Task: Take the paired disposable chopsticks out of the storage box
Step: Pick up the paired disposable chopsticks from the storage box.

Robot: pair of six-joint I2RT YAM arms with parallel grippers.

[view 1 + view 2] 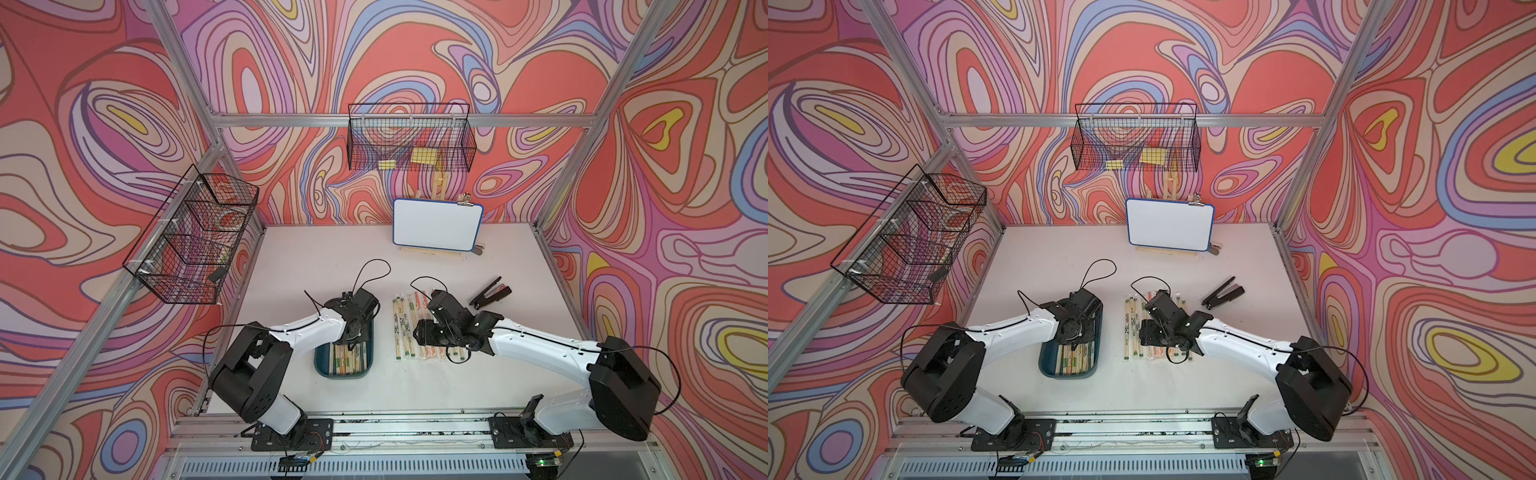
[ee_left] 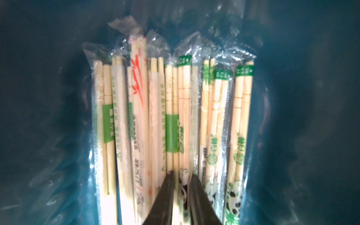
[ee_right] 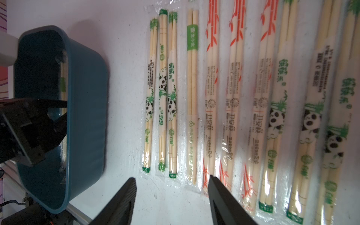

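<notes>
The paired disposable chopsticks [image 2: 171,116] lie packed side by side in the storage box [image 1: 340,376], clear sleeves with green and orange print, filling the floor between its dark teal walls. The left gripper [image 2: 182,174] reaches down into the box, its two black fingers standing close on either side of one panda-marked pair. I cannot tell whether they have clamped it.

Just beside the box, towards the right arm, a row of sleeved pairs [image 1: 401,328] lies flat on the white table [image 1: 332,257], parallel to one another and to the box. The right gripper [image 3: 172,178] hangs over that row with its jaws spread apart and nothing between them.

Beyond the row, a black stapler-like tool [image 1: 490,293] lies on the table. At the far edge a small whiteboard [image 1: 436,224] stands propped up. One black wire basket [image 1: 409,141] hangs on the back wall and another wire basket [image 1: 191,237] on the left-hand rail.
</notes>
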